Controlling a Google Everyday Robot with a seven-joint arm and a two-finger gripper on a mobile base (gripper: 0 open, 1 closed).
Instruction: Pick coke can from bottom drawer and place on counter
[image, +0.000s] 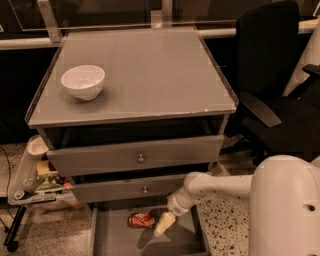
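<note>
The coke can (141, 220) lies on its side on the floor of the open bottom drawer (115, 240), near its back. My gripper (164, 224) reaches down into the drawer just right of the can, its pale fingers pointing down and left, close to the can. The counter (150, 75) is the grey top of the cabinet above.
A white bowl (83, 81) stands on the counter at the left. Two knobbed drawers (140, 158) sit above the open one. A black office chair (280, 85) is at the right. A small cart with clutter (35, 182) stands at the left.
</note>
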